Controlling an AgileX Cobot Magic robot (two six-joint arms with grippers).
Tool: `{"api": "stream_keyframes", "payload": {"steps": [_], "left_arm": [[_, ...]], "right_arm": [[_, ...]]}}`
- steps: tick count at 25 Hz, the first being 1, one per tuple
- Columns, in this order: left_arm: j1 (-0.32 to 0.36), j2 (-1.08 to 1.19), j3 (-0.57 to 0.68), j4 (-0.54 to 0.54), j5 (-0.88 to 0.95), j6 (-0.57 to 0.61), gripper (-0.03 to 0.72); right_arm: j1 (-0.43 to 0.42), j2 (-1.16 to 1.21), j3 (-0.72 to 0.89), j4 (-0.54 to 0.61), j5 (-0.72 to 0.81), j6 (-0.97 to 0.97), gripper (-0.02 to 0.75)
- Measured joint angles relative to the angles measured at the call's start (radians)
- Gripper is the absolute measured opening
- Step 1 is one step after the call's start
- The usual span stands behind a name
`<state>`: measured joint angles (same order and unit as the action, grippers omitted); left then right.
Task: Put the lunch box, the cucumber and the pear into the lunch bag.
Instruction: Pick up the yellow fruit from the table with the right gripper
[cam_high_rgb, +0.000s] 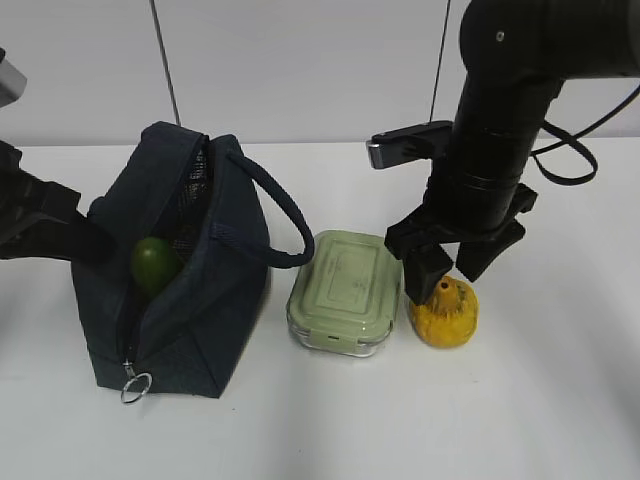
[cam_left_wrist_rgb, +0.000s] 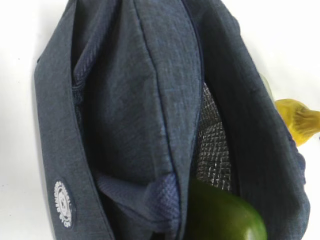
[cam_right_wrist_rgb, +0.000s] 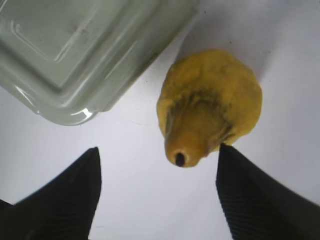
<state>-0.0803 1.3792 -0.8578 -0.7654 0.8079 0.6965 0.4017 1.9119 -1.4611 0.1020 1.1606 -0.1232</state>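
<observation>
The navy lunch bag (cam_high_rgb: 185, 300) stands open at the left, with the green end of the cucumber (cam_high_rgb: 155, 265) showing inside. The left wrist view looks down into the lunch bag (cam_left_wrist_rgb: 125, 110) onto the cucumber (cam_left_wrist_rgb: 225, 217) against the silvery lining. The sage-lidded lunch box (cam_high_rgb: 345, 290) sits to the right of the bag, and the yellow pear (cam_high_rgb: 445, 315) sits to the right of the box. My right gripper (cam_high_rgb: 445, 287) hangs open just over the pear's stem. In the right wrist view, the right gripper (cam_right_wrist_rgb: 158, 148) is open short of the pear (cam_right_wrist_rgb: 210, 105), beside the lunch box (cam_right_wrist_rgb: 85, 45). My left arm (cam_high_rgb: 40, 225) is against the bag's left side, with its fingers hidden.
The white table (cam_high_rgb: 520, 420) carries everything. The bag's padded loop handle (cam_high_rgb: 275, 210) arches toward the lunch box, and its zipper ring pull (cam_high_rgb: 135, 385) hangs at the front. A grey wall stands behind the table. The pear also shows at the right edge of the left wrist view (cam_left_wrist_rgb: 300, 120).
</observation>
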Motion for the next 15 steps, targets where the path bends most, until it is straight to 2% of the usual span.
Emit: {"api": "stream_keyframes", "payload": {"steps": [6, 10, 12, 15], "left_arm": [[0.000, 0.000, 0.000, 0.001, 0.000, 0.000, -0.015], [0.000, 0.000, 0.000, 0.001, 0.000, 0.000, -0.015], [0.000, 0.000, 0.000, 0.001, 0.000, 0.000, -0.015], [0.000, 0.000, 0.000, 0.001, 0.000, 0.000, -0.015]], "right_arm": [[0.043, 0.064, 0.003, -0.131, -0.036, 0.083, 0.549], [0.049, 0.088, 0.003, -0.166, -0.055, 0.106, 0.534], [0.049, 0.092, 0.003, -0.194, -0.056, 0.110, 0.468], [0.049, 0.093, 0.003, -0.230, -0.062, 0.112, 0.292]]}}
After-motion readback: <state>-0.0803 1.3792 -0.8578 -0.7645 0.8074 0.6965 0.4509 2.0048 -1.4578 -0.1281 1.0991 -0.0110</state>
